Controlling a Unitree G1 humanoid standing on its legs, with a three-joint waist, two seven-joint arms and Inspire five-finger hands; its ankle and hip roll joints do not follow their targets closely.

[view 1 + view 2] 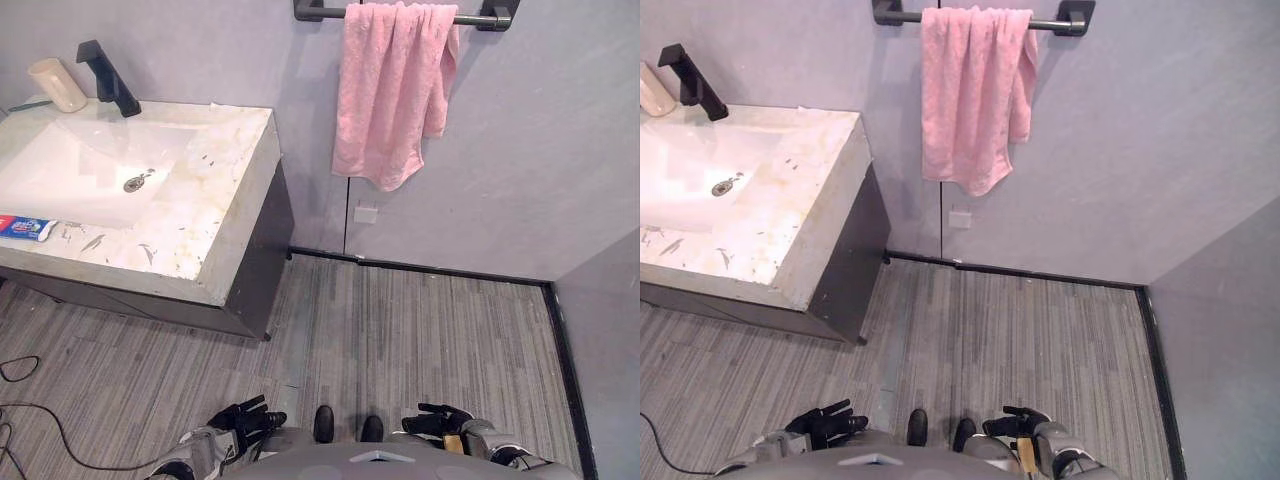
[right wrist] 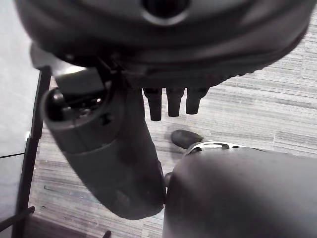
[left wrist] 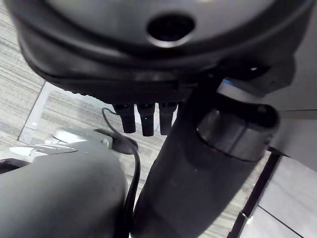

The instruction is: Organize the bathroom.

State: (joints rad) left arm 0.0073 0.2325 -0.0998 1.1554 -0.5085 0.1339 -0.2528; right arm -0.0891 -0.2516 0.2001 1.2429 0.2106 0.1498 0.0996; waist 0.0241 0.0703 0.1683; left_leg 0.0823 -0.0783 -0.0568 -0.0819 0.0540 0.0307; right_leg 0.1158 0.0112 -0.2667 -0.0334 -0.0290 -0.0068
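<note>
Both the left hand (image 1: 245,417) and right hand (image 1: 440,420) are hanging low, fingers relaxed, empty. Pink towel (image 1: 390,90) is draping over the rail (image 1: 480,18); toothpaste (image 1: 25,228) is lying on the sink counter (image 1: 215,170).

One pink terry towel (image 1: 392,90), one black angular faucet (image 1: 106,78), one cream cup (image 1: 57,84), one blue-red toothpaste tube (image 1: 27,228), one marble-topped sink (image 1: 215,210).

Soft, even light fills my bathroom; the white sink basin (image 1: 70,165) glares brightly, and the pink towel (image 1: 390,90) casts a faint shadow.
</note>
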